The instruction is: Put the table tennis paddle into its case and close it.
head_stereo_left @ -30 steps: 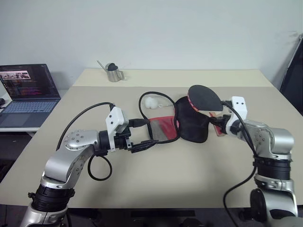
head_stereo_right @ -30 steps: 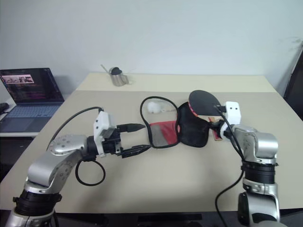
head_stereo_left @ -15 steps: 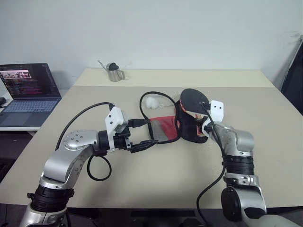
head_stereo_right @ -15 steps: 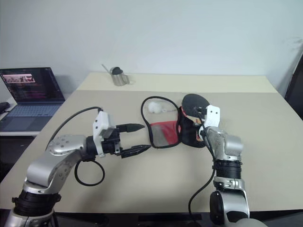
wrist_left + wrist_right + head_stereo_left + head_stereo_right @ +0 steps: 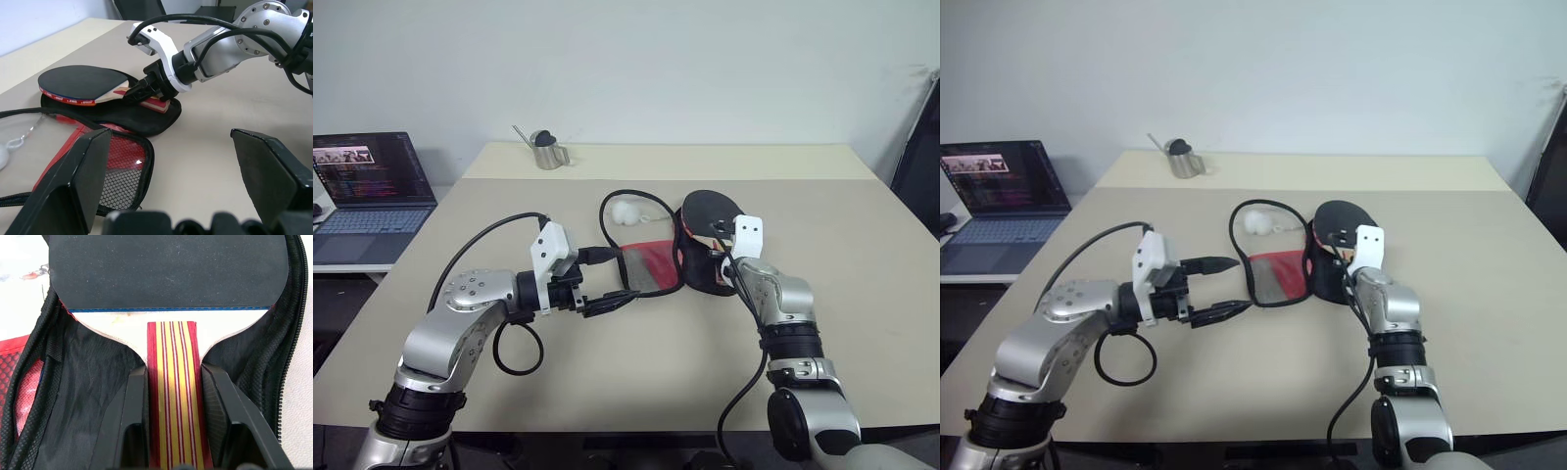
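Surface [image 5: 636, 392]: case [image 5: 690, 257] lies unzipped at centre, red mesh flap [image 5: 646, 269] folded out toward 9 o'clock. Paddle [image 5: 80, 85] rests over the black half, handle clamped by right tool [image 5: 171, 391]. Left tool [image 5: 602, 279] gapes wide, empty, just beside the flap. Remaining: release, fold flap, zip. Cord loop [image 5: 631, 201], white lump [image 5: 625, 210] at 12 o'clock; cup [image 5: 548, 152], laptop [image 5: 372, 191] well apart.

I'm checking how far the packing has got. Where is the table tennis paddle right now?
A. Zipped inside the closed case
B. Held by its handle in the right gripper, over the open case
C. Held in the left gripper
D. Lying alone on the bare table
B: the right gripper clamps the striped handle of the table tennis paddle, whose blade sits over the unzipped case.
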You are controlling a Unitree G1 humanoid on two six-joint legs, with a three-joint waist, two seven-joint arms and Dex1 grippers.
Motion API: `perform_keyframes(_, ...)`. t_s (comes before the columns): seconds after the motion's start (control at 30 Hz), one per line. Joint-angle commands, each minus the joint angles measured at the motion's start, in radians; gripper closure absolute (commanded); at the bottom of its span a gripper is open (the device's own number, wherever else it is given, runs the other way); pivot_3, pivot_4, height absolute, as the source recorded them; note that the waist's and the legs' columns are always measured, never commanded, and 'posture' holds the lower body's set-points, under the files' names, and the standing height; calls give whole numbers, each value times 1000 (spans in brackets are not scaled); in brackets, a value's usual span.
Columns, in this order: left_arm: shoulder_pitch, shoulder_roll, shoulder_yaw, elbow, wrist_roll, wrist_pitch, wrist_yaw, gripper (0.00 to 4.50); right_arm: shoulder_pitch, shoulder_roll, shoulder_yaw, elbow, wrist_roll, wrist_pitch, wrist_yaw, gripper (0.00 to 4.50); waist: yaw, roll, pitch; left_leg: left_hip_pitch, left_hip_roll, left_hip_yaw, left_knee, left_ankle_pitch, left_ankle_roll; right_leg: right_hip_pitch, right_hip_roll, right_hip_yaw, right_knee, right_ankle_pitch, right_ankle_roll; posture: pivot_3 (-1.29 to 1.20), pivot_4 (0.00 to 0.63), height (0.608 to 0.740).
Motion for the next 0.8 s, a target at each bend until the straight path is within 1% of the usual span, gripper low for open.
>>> perform_keyframes(0.03, -3, 6, 11, -38, -11, -11, 1, 245, 4, -1, 21, -47, -9, 9, -7, 3411, 0, 0, 0, 0, 0, 0, 0, 0, 0, 0, 0, 0, 0, 0, 0, 0, 150, 740)
perform_keyframes(0.3, -1, 1, 6, -32, -9, -17, 0, 245, 60, 12, 33, -142, -9, 86, -31, 3411, 0, 0, 0, 0, 0, 0, 0, 0, 0, 0, 0, 0, 0, 0, 0, 0, 150, 740)
perform_keyframes(0.57, -4, -4, 0, -25, -6, -21, -3, 245, 53, 8, 38, -110, -21, 79, -36, 3411, 0, 0, 0, 0, 0, 0, 0, 0, 0, 0, 0, 0, 0, 0, 0, 0, 150, 740)
perform_keyframes(0.63, -4, -5, -1, -24, -5, -22, -4, 245, 45, 11, 34, -97, -23, 69, -42, 2686, 0, 0, 0, 0, 0, 0, 0, 0, 0, 0, 0, 0, 0, 0, 0, 0, 150, 740)
perform_keyframes(0.67, -3, -5, -1, -24, -5, -22, -4, 245, 41, 15, 32, -94, -21, 66, -42, 2490, 0, 0, 0, 0, 0, 0, 0, 0, 0, 0, 0, 0, 0, 0, 0, 0, 150, 740)
perform_keyframes(0.8, 0, -5, 0, -27, -5, -22, -4, 245, 30, 28, 33, -103, -14, 66, -45, 1165, 0, 0, 0, 0, 0, 0, 0, 0, 0, 1, 0, 0, 0, 0, 0, 0, 150, 740)
